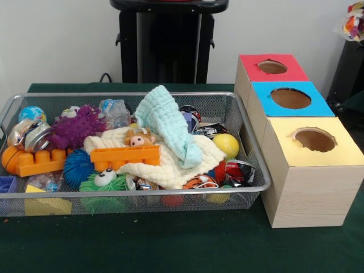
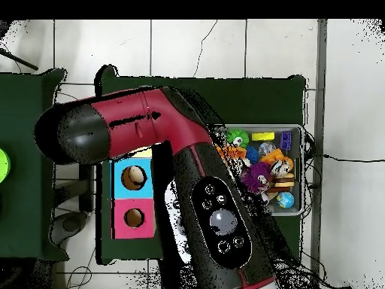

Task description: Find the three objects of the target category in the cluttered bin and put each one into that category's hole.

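Nowhere visible in either view: the gripper, so cannot tell whether released or clenched. Seen from overhead, only the red and black arm (image 2: 173, 150), stretching from the lower middle of the frame up to the upper left, covering the left part of the cluttered bin (image 2: 301, 162) and reaching over the boxes. In the front view, just the pedestal (image 1: 168, 40) at top centre.

Filling the left and middle of the front view: the cluttered bin (image 1: 250, 142), heaped with toys. Among them, a crinkly silvery wrapper (image 1: 28, 133) at the bin's left end beside a purple spiky ball (image 1: 77, 126), and a red, white and black wrapper (image 1: 236, 170) at the lower right corner below a yellow ball (image 1: 226, 145). Draped over the middle, pale cloths (image 1: 165, 122) with an orange block (image 1: 125, 156) on top.

Just right of the bin, three boxes in a row: red-topped box (image 1: 287, 74), blue-topped box (image 1: 318, 105), yellow-topped box (image 1: 347, 151), each with a round hole.
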Robot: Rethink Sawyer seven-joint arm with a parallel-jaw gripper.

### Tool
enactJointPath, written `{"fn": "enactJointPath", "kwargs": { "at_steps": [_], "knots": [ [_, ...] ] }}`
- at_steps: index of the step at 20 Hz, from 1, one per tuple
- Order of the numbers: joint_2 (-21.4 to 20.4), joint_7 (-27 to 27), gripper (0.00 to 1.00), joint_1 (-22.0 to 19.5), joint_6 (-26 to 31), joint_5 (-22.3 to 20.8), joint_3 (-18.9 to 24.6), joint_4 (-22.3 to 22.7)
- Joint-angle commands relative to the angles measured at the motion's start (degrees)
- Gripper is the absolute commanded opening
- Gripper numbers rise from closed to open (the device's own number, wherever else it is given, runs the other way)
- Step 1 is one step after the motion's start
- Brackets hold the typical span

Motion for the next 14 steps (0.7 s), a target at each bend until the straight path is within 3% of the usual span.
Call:
{"fn": "enactJointPath", "kwargs": {
  "at_steps": [1,7,14],
  "knots": [
    [2.54,0.97,0.0,-0.31,2.8,-0.62,0.86,2.63],
    [4.67,-0.86,0.0,0.01,6.41,-0.89,1.33,-1.27],
    [9.96,-5.25,0.0,1.3,12.19,-2.43,2.35,-10.47]
  ]
}}
